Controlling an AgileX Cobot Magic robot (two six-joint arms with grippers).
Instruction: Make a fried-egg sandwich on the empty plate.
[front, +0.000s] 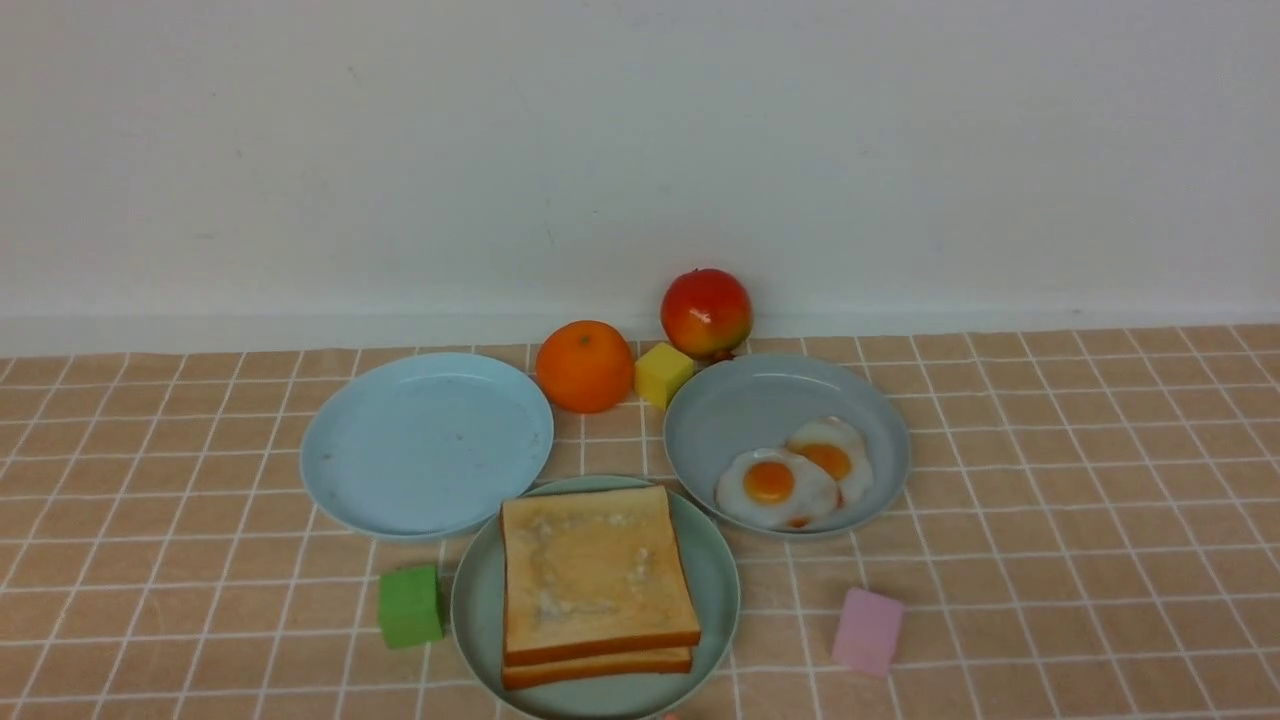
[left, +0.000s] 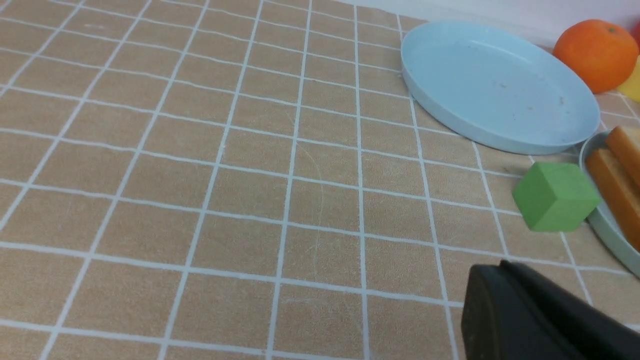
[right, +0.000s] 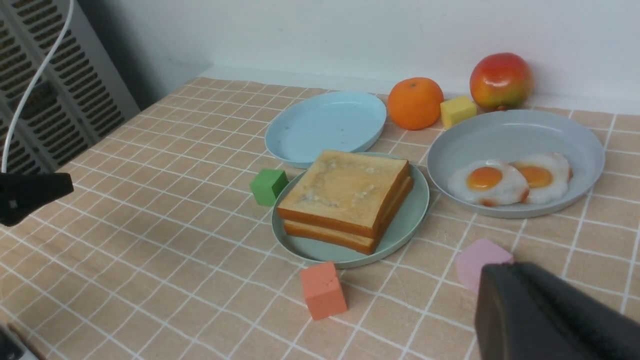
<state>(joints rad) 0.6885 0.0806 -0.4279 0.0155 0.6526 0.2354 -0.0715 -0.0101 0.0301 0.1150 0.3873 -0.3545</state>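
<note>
Toast (front: 597, 583) is seen stacked two slices deep on the mint plate (front: 475, 600), while both eggs (front: 778, 487) lie on the grey plate (front: 700, 420). Both end effectors are held closed and empty, so no egg is judged to be placed yet. Next, the upper slice must be lifted and an egg fetched.

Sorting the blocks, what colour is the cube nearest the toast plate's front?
Salmon-orange foam cube, clearest in the right wrist view.
</note>
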